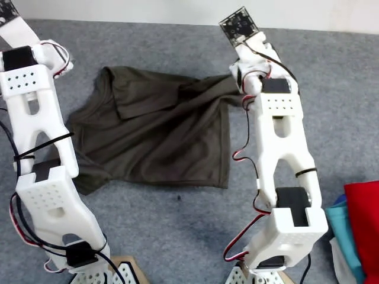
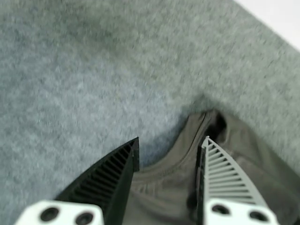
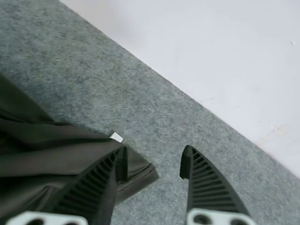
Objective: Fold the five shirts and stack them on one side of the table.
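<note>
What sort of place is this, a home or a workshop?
Probably a robotics lab bench: a left arm and a right arm at a grey table, a dark shirt spread between them, and a pile of shirts at the edge.

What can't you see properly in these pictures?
- High view: the pile is cut off by the picture's edge, so its shirts cannot be counted.
- High view: one side of the shirt lies hidden under the left arm.
- Left wrist view: it is too blurred to tell whether the fingers touch the shirt.
</note>
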`<control>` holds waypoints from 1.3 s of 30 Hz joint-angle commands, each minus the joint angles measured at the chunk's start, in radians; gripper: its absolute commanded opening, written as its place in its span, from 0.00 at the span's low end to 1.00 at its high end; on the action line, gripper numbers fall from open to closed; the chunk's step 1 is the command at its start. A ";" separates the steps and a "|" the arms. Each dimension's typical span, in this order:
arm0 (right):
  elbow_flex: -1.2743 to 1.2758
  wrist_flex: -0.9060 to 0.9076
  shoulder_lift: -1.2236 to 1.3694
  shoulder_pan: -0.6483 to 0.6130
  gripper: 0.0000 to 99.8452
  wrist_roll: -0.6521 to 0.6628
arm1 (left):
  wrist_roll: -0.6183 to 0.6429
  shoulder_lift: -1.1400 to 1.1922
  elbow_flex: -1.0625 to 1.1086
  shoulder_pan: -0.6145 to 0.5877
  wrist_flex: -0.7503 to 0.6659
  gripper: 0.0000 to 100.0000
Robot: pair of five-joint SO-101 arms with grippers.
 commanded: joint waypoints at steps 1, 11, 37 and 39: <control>-0.058 0.016 -0.041 0.028 0.19 0.017 | -0.044 -0.018 -0.044 0.084 0.097 0.22; -0.048 0.219 -0.145 0.068 0.19 0.015 | -0.130 0.001 0.156 0.225 0.115 0.22; 0.147 0.084 -0.151 0.134 0.19 0.015 | -0.166 0.369 -0.108 0.280 0.014 0.22; 0.147 0.085 -0.151 0.134 0.19 0.015 | -0.166 0.389 -0.134 0.286 0.014 0.19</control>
